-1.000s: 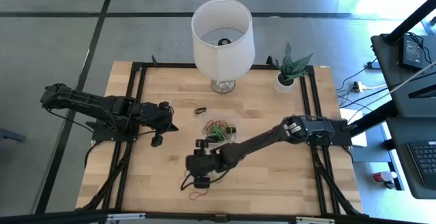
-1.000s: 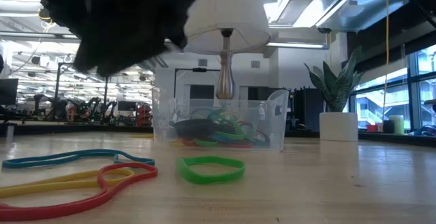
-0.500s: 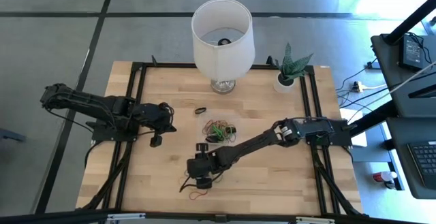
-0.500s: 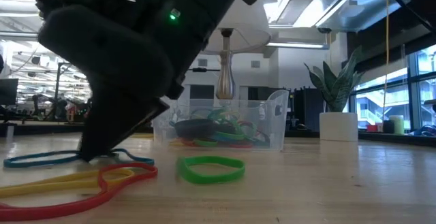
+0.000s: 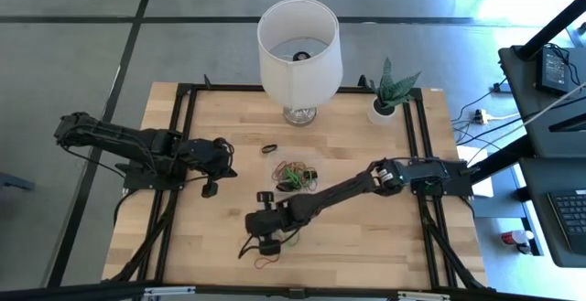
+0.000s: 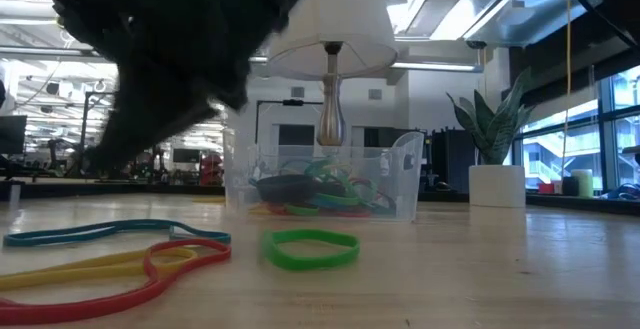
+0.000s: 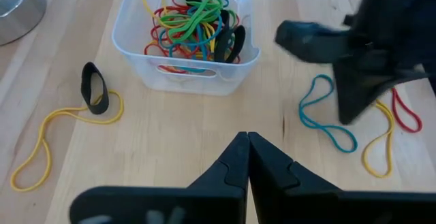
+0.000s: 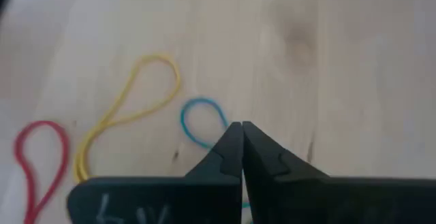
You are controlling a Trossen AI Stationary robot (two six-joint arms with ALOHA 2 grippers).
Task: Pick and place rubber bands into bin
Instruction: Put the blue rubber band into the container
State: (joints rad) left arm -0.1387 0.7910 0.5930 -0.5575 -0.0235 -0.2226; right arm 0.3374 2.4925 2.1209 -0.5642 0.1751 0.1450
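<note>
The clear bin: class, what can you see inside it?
The bin holds a tangled heap of rubber bands: green, yellow, red, orange, blue, plus a black one against one wall. Bands at the bottom are covered by the heap.

Robotics lab or workshop, open-plan. Behind the wooden surface [image 6: 520, 259]: rows of equipment benches [image 6: 110, 159], exposed ceiling ducts [image 6: 520, 9], strip lights, large windows [image 6: 615, 129]. Beside the surface: grey floor, laptop [image 5: 556, 66], cabling.
</note>
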